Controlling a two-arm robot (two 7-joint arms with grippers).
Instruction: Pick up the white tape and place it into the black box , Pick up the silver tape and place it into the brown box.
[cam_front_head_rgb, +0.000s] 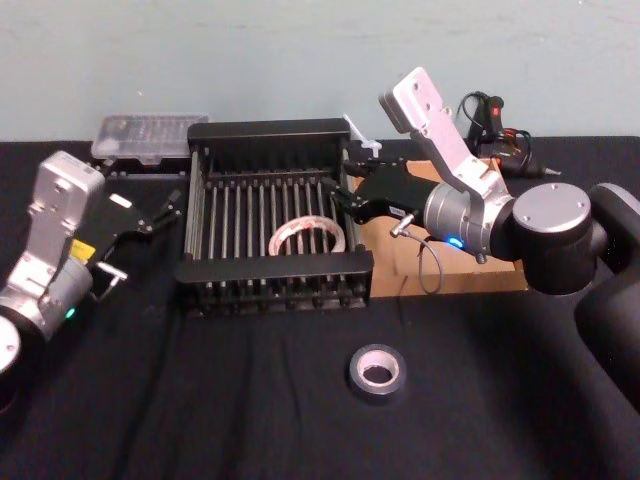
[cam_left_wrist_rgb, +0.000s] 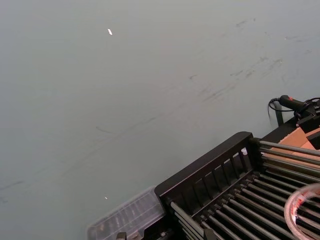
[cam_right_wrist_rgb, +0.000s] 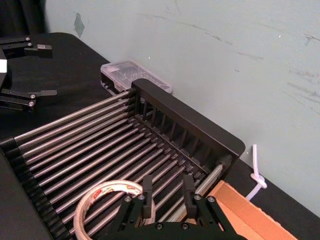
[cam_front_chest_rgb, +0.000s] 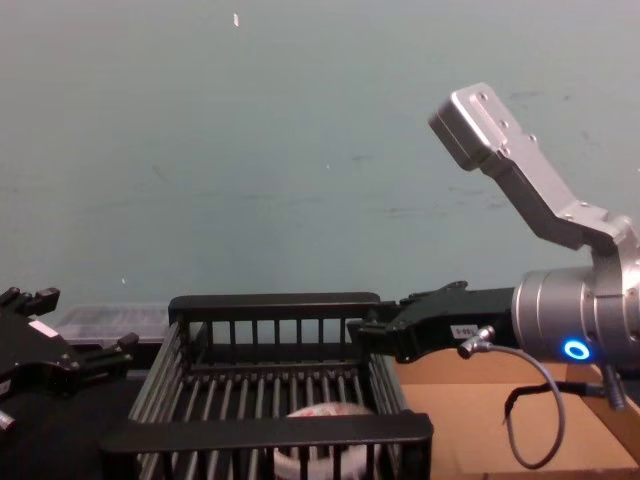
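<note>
A table (cam_front_head_rgb: 200, 420) draped in black cloth is seen, with the black box (cam_front_head_rgb: 270, 128) set at its middle and the brown box (cam_front_head_rgb: 490, 275) placed just beside it on the robot's right, partly covered by the right arm. The right gripper (cam_front_head_rgb: 342, 198) is held at the black box's right rim, just over the slatted floor, with its fingers (cam_right_wrist_rgb: 147, 186) spread apart and nothing between them. The left gripper (cam_front_head_rgb: 165, 212) is parked to the left of the black box, likewise spread and empty. The white tape (cam_front_head_rgb: 277, 238) has just been released and is dropping, tilted, into the black box, towards its right side, so the first half of the task can be judged nearly done. The silver tape (cam_front_head_rgb: 377, 393) is left on the cloth in front of the black box, well apart from the brown box and from both grippers; it has not yet been picked up, and its transfer into the brown box is what remains.
</note>
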